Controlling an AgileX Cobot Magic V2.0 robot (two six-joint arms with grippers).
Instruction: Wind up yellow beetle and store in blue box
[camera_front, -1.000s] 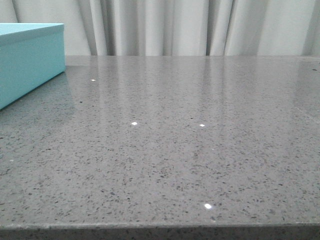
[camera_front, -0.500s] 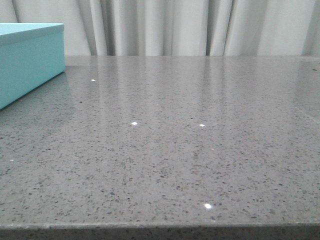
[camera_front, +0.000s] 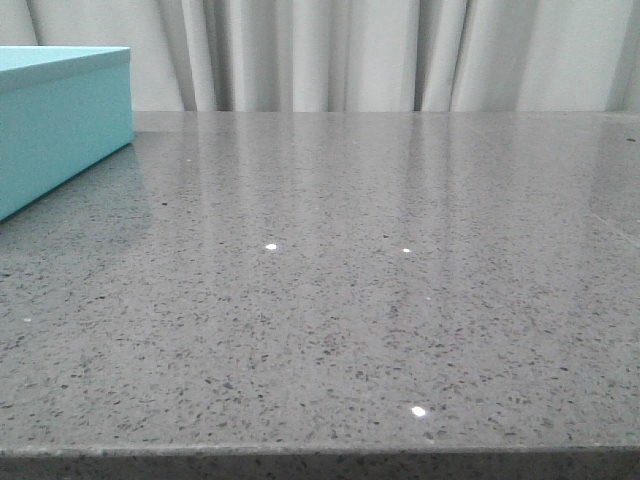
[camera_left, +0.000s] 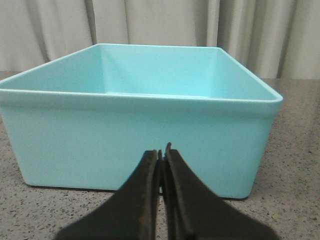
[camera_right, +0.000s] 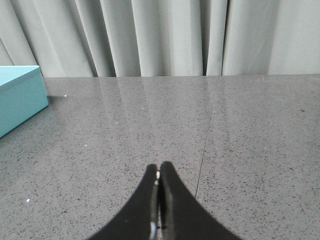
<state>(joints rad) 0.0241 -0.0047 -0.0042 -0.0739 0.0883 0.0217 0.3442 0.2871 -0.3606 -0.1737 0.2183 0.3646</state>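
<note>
The blue box (camera_front: 55, 125) stands at the table's far left in the front view. It fills the left wrist view (camera_left: 140, 135), open at the top, and what shows of its inside holds nothing. It also shows at the edge of the right wrist view (camera_right: 17, 97). The yellow beetle is out of view in every frame. My left gripper (camera_left: 161, 152) is shut and empty, just before the box's near wall. My right gripper (camera_right: 159, 167) is shut and empty above bare table. Neither gripper shows in the front view.
The grey speckled stone table (camera_front: 380, 260) has its front edge along the bottom of the front view. A thin seam (camera_right: 206, 135) runs across the top in the right wrist view. Pale curtains (camera_front: 330, 55) hang behind the table.
The front view has shifted very slightly; nothing on the table has moved.
</note>
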